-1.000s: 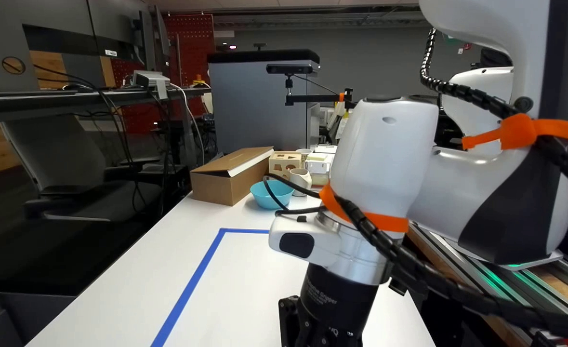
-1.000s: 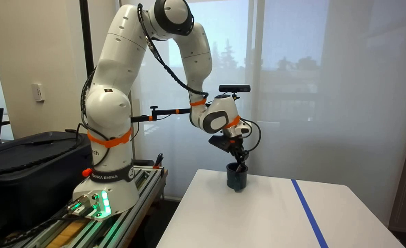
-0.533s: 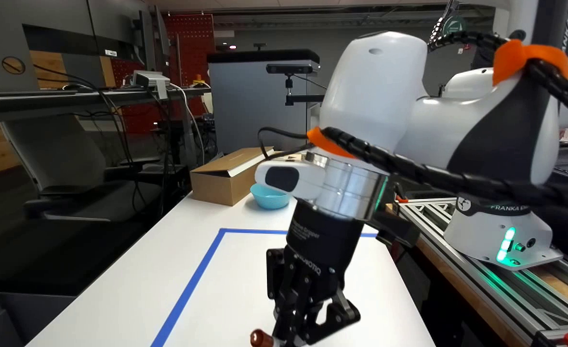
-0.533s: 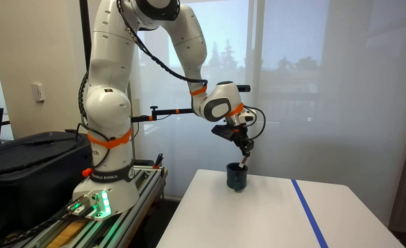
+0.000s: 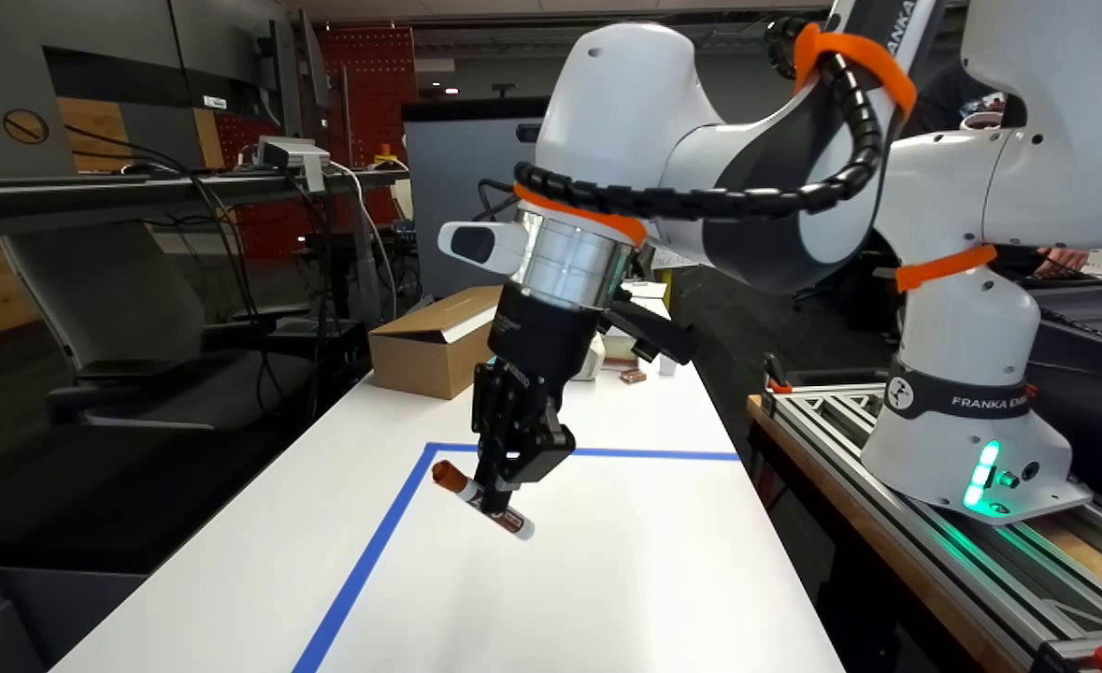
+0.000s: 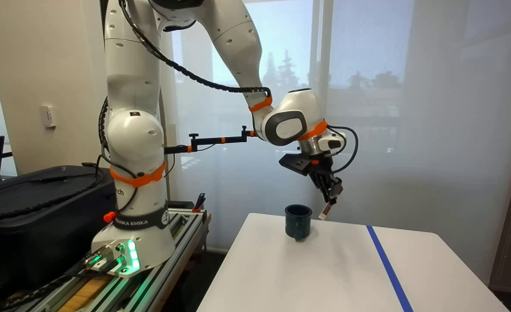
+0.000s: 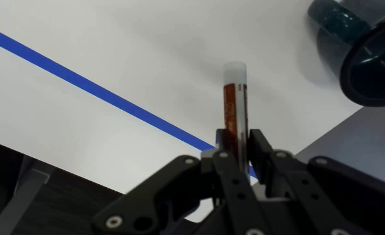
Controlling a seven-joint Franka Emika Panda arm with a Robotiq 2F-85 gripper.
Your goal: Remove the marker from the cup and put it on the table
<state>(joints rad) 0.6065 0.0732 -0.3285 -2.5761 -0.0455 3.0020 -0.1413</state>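
The marker, white with a brown label and brown cap, is held tilted in my gripper. It shows in both exterior views [image 5: 511, 520] [image 6: 326, 211] and in the wrist view [image 7: 235, 98]. My gripper [image 5: 494, 498] is shut on its middle, with the white end pointing down; the gripper also shows in an exterior view [image 6: 331, 201] and in the wrist view [image 7: 239, 138]. The dark green cup [image 6: 297, 225] stands upright on the white table [image 6: 277, 268], beside the marker and apart from it. The cup's dark inside shows at the wrist view's right edge [image 7: 375, 65].
Blue tape [image 5: 373, 551] marks the table. A cardboard box [image 5: 429, 355] stands at the table's far end, with small items [image 5: 633, 376] near it. The robot's base rail [image 5: 896, 458] runs along one table side. A grey desk and chair [image 5: 130, 327] stand on the opposite side.
My gripper has lifted the marker up out of the cup and carried it sideways, away from the cup and toward the blue tape line. The cup has stayed in place.
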